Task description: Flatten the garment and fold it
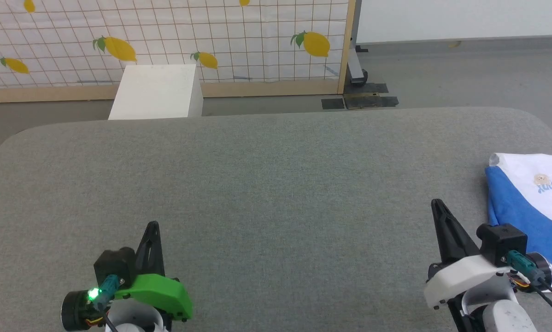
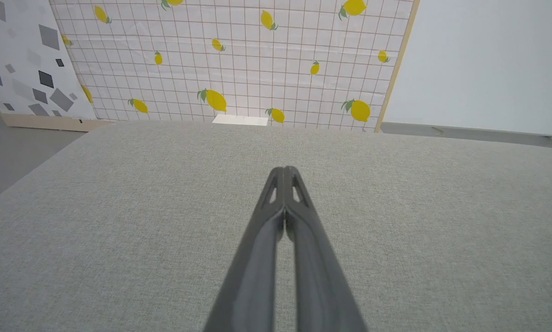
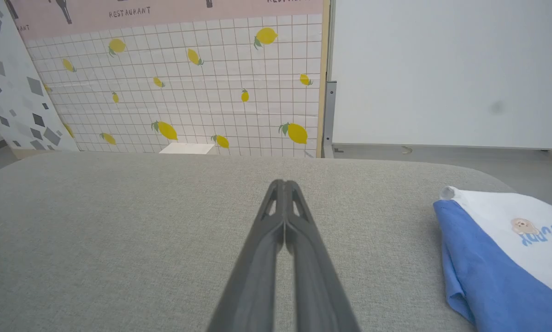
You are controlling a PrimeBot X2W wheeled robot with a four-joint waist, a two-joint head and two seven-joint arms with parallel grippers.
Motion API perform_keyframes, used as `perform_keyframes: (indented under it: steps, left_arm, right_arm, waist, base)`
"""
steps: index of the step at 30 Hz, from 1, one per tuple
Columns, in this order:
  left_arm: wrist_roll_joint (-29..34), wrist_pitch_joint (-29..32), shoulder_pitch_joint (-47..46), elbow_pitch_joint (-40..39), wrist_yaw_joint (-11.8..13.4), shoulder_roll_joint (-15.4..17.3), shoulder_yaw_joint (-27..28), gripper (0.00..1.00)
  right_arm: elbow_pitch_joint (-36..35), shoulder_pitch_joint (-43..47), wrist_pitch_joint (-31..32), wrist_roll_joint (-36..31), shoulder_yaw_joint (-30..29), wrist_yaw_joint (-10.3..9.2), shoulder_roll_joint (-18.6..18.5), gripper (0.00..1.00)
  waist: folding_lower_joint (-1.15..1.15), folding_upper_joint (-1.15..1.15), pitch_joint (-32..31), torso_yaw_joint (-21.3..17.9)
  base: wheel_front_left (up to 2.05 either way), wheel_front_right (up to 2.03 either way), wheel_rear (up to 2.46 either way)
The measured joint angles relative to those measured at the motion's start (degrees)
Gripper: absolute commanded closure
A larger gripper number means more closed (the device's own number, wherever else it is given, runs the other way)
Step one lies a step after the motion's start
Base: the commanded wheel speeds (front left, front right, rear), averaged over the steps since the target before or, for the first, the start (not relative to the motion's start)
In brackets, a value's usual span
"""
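The garment (image 1: 529,203) lies folded at the right edge of the grey table (image 1: 276,193), white with a blue band and a small cartoon print with light blue lettering. It also appears at the right of the right wrist view, garment (image 3: 502,258). My right gripper (image 1: 437,204) is shut and empty, just left of the garment and apart from it; its fingertips (image 3: 284,185) are pressed together. My left gripper (image 1: 153,226) hovers low at the near left, shut with nothing held, its fingertips (image 2: 284,171) together over bare cloth surface.
A white box (image 1: 158,92) stands on the floor beyond the table's far edge. Behind it is a lemon-print grid screen (image 1: 165,41) with a wooden frame. A wheeled stand base (image 1: 359,76) sits at the screen's right end.
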Motion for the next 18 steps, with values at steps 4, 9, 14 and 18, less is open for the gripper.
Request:
perform_keyframes:
  steps: [4,9,14,18]
  left_arm:
    - [0.24,0.42,0.01,-0.41,-0.18,0.00,0.08,1.00]
    - [1.38,0.94,0.02,-1.09,-0.26,0.00,0.18,1.00]
    - [1.82,1.51,0.04,-1.77,-0.41,-0.01,0.27,1.00]
    - [2.29,2.00,0.04,-2.20,-0.44,-0.01,0.35,1.00]
  right_arm:
    - [-0.58,0.54,0.52,-0.20,0.02,0.00,0.00,1.00]
    - [-1.38,0.72,0.97,-0.66,0.05,0.00,0.00,1.00]
    - [-2.19,0.79,1.45,-1.08,0.10,0.00,0.00,1.00]
    - [-2.78,0.93,1.80,-1.22,0.12,0.00,0.00,1.00]
  waist:
    - [0.00,0.00,0.06,0.03]
    - [0.00,0.00,0.13,0.07]
    - [0.00,0.00,0.21,0.11]
    - [0.00,0.00,0.26,0.13]
  base:
    - [0.00,0.00,0.00]
    - [0.00,0.00,0.00]
    - [0.00,0.00,0.00]
    - [0.00,0.00,0.00]
